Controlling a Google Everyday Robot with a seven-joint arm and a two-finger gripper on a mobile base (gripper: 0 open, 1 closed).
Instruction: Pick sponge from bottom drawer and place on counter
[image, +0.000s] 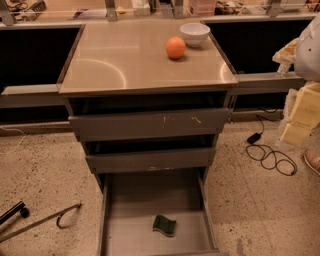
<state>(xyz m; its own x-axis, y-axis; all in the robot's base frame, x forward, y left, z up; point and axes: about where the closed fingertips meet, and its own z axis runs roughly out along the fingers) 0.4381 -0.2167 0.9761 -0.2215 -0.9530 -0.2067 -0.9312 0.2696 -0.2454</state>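
Observation:
The sponge (164, 225), dark green face up with a yellow edge, lies on the bare floor of the bottom drawer (125, 230), which is pulled wide open at the foot of the cabinet. The counter (125, 60) is the glossy beige cabinet top above it. My gripper (284, 56) sits at the right edge of the view on a white arm (309, 45), level with the counter's right side. It is far above and to the right of the sponge and holds nothing that I can see.
An orange (175, 48) and a white bowl (194, 34) stand at the counter's back right. Two upper drawers (150, 125) are slightly open. A black cable (270, 156) lies right. A metal hook and rod (45, 220) lie left.

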